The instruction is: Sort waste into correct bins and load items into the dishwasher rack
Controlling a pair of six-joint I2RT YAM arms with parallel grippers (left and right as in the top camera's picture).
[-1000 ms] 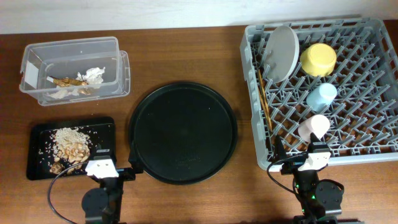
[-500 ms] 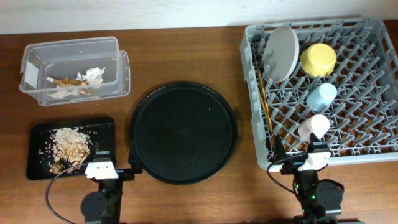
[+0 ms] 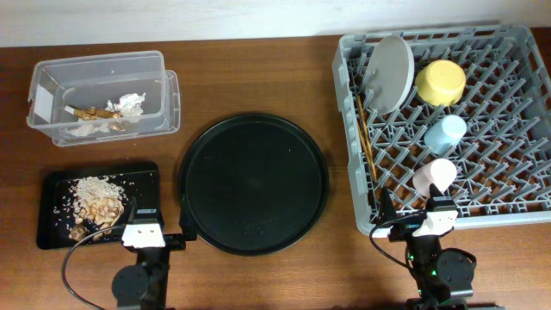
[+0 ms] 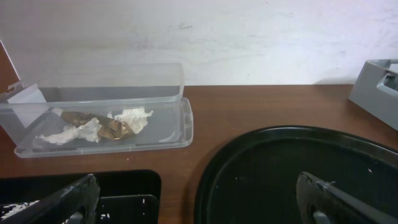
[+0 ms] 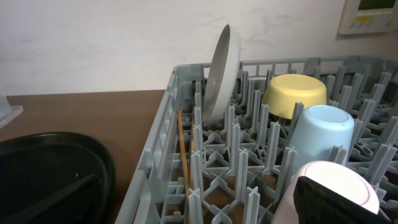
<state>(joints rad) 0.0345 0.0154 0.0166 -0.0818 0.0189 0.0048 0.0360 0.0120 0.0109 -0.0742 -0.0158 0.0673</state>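
The grey dishwasher rack (image 3: 516,52) at the right holds a grey plate (image 3: 390,73) on edge, a yellow bowl (image 3: 440,83), a light-blue cup (image 3: 445,133), a pink cup (image 3: 433,176) and wooden chopsticks (image 3: 366,138). White napkins (image 3: 131,103) and brown scraps (image 3: 86,113) lie in the clear tub (image 3: 52,73). Beige food bits (image 3: 96,200) sit in the shallow black tray (image 3: 52,185). My left gripper (image 4: 199,205) is open between that tray and the round tray. My right gripper (image 5: 205,199) is open at the rack's near edge, one finger (image 5: 329,199) in front of the pink cup (image 5: 348,180).
A large round black tray (image 3: 252,182) lies mid-table between the bins and the rack, with a few pale crumbs on it. The tub's lid (image 3: 172,99) lies under its right side. A pale wall runs along the far edge of the table.
The left wrist has stayed in place. The right arm and all objects stay as they were.
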